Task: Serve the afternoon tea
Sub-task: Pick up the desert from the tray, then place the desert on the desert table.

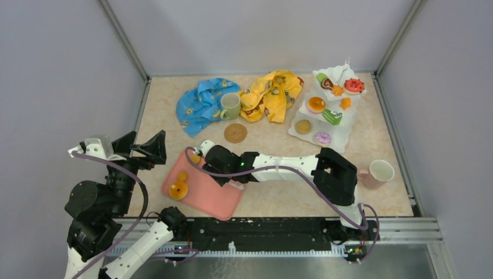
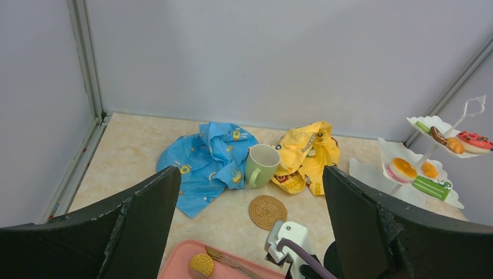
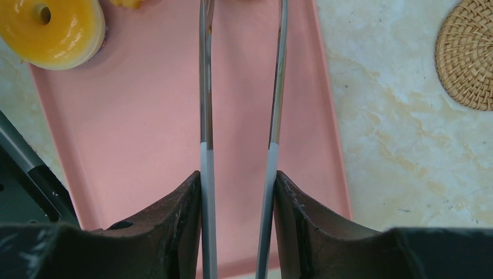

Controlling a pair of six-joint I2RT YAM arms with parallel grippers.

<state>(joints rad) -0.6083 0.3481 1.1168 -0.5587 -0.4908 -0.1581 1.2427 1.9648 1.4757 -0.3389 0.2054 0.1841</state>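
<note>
On the marble table (image 1: 267, 197), right jaws grip tongs (image 3: 241, 116) over the pink tray (image 1: 218, 195); left jaws gape wide.

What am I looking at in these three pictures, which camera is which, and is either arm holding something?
Two robot arms sit at the table's near edge, each ending in a two-finger pincer. The wide picture looks down from above. The other two come from cameras on the wrists. The left pincer stands wide open, empty, off to the side. The right pincer is closed on metal tongs reaching over the pink tray, where an orange donut lies. Further back: two crumpled cloths, a green mug, a brown coaster, a tiered stand with pastries; near the front on the right, a pink mug.
</note>
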